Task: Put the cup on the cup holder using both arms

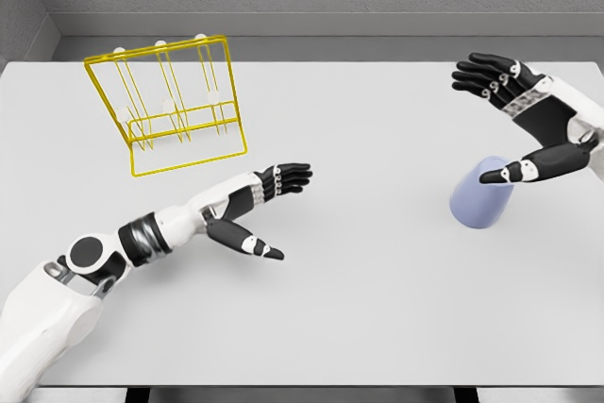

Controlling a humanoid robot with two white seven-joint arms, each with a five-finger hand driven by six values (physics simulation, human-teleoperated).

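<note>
1. The desk is a wide pale surface, and everything sits on it well spread out.
2. The cup holder is a yellow wire rack at the far left, tilted back, its prongs pointing upward.
3. The left robot hand hovers over the middle of the desk, fingers spread, holding nothing, well apart from the cup.
4. The right robot hand hangs at the far right, fingers open; its thumb reaches down to the cup's base, though I cannot tell if it touches.
5. The cup, lavender, stands at the right, just below and left of the right palm, far from the rack. Its long axis leans slightly, mouth down, base up and toward that hand, clearly the nearer one.
</note>
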